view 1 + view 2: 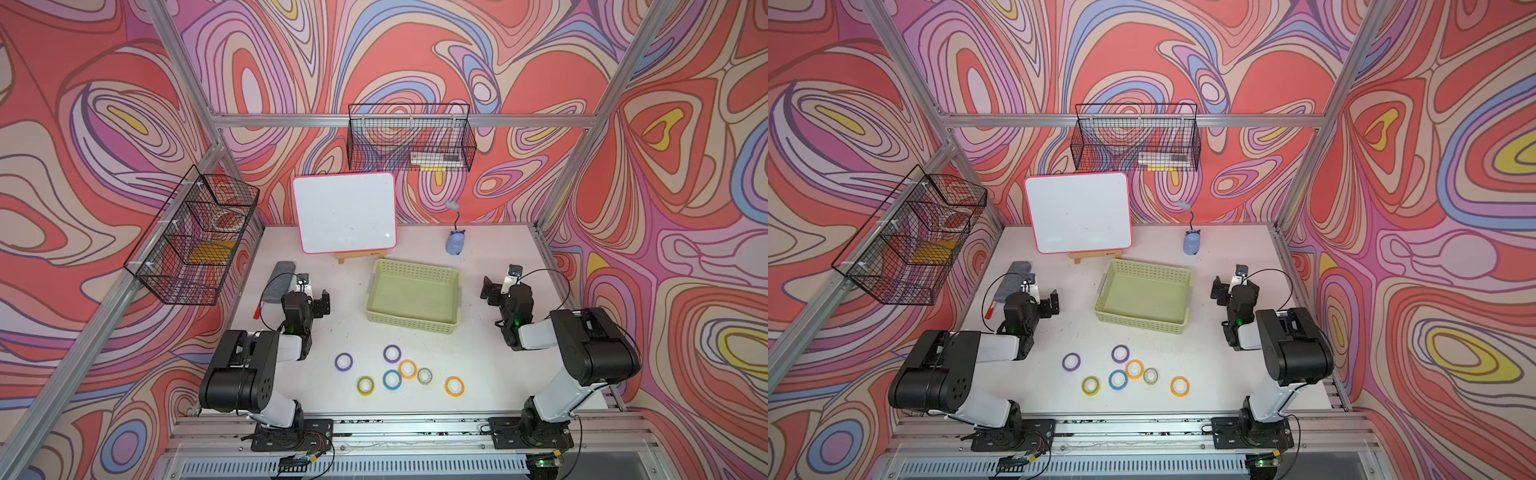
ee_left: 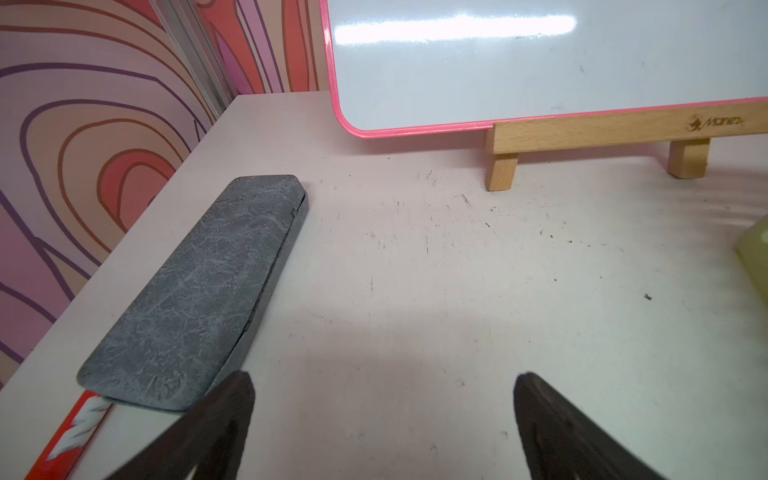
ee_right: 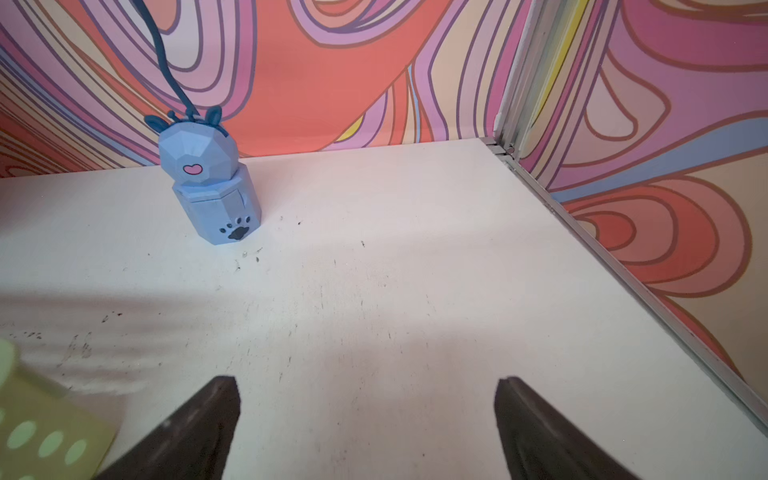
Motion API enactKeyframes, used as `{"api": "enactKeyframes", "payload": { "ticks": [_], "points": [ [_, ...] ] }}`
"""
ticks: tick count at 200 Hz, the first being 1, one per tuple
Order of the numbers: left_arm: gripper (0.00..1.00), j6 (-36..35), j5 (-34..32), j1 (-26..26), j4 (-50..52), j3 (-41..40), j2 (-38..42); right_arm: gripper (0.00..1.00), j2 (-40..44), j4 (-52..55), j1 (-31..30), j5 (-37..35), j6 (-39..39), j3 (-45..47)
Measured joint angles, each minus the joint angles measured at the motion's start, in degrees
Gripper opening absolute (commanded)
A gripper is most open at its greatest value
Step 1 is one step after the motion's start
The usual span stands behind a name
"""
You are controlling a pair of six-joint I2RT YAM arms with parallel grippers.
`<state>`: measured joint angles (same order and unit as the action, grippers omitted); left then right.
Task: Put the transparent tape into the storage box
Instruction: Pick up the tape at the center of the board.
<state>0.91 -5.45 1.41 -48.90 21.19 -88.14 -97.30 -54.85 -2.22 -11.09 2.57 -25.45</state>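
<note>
Clear tape lies flat on the table in the roll cluster near the front edge, outside the box and well apart from it. Same spot in both top views. Nothing grips it.

Neighbours:
- orange roll is just beside it toward the left arm; cannot tell if they touch
- blue roll is next past that
- yellow roll is further left
- two purple rolls are on the box side of the cluster
- second orange roll sits alone on the right-arm side

The box sits mid-table behind the rolls, long side across, roughly between the two grippers.

Left gripper: jaws spread wide, holding nothing, bare table between the fingers. It hangs left of the box, facing the whiteboard on its wooden stand. Grey case is just beside its left finger, with a red pen partly under the case's near end.

Right gripper: jaws also wide apart, nothing between them. It hangs right of the box, facing the back corner. Blue figurine stands upright near the back wall.

Two wire baskets hang on the frame, one at the back and one on the left.
</note>
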Motion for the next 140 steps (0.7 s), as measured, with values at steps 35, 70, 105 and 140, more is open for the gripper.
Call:
{"api": "enactKeyframes", "payload": {
  "ticks": [35, 70, 105, 140],
  "points": [
    [0.99, 0.0, 0.2, 0.0, 0.0, 0.0, 0.0, 0.98, 0.0, 0.0, 0.0, 0.0, 0.0, 0.0],
    [0.99, 0.0, 0.4, 0.0, 0.0, 0.0, 0.0, 0.98, 0.0, 0.0, 0.0, 0.0, 0.0, 0.0],
    [0.99, 0.0, 0.4, 0.0, 0.0, 0.0, 0.0, 0.98, 0.0, 0.0, 0.0, 0.0, 0.0, 0.0],
    [0.99, 0.0, 0.4, 0.0, 0.0, 0.0, 0.0, 0.98, 0.0, 0.0, 0.0, 0.0, 0.0, 0.0]
  ]
}}
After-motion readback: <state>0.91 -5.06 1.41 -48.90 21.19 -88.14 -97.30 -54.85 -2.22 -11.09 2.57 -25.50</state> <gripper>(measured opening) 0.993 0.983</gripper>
